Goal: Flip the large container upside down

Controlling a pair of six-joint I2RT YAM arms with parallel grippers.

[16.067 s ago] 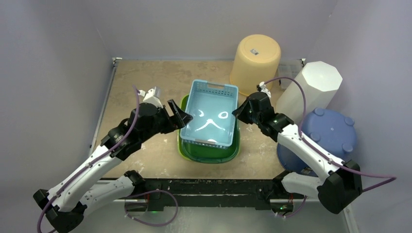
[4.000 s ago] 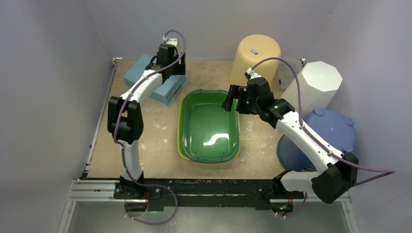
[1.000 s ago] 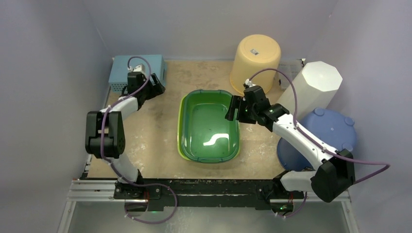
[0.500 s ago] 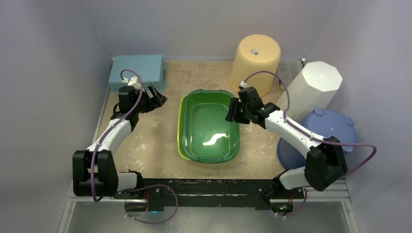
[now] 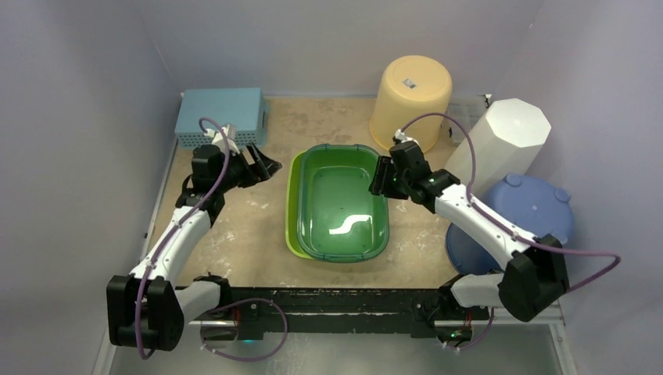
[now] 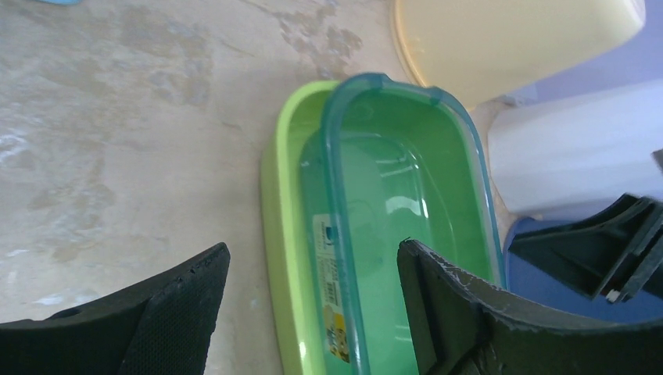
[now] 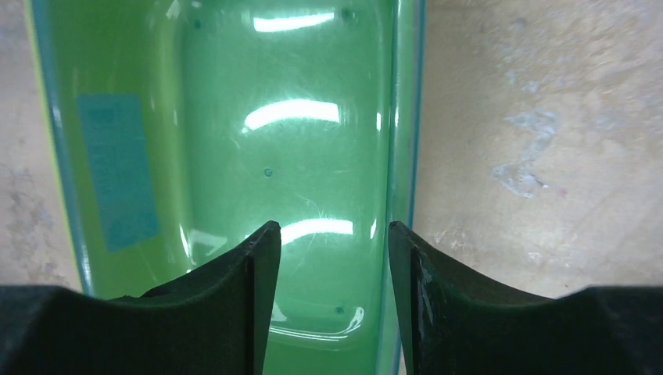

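The large container (image 5: 344,203), a translucent green tub with a teal rim, sits upright and nested in a lime-green tub (image 5: 292,211), shifted right so the lime rim shows on its left. My right gripper (image 5: 379,178) straddles the container's right rim and is part open. In the right wrist view (image 7: 332,226) one finger is inside the container (image 7: 266,117) and the other outside. My left gripper (image 5: 266,168) hovers open just left of the tubs. In the left wrist view its fingers (image 6: 313,246) frame the container (image 6: 406,195) and the lime tub (image 6: 281,195).
An upturned light-blue basket (image 5: 220,113) lies at the back left. A yellow bucket (image 5: 412,98) stands upside down at the back. A white octagonal bin (image 5: 500,144) and a blue tub (image 5: 528,219) crowd the right side, close behind my right arm.
My right gripper narrowed onto the right rim and the teal-rimmed container slid right, baring the lime tub's left edge. My left arm swung from the blue basket toward the tubs.
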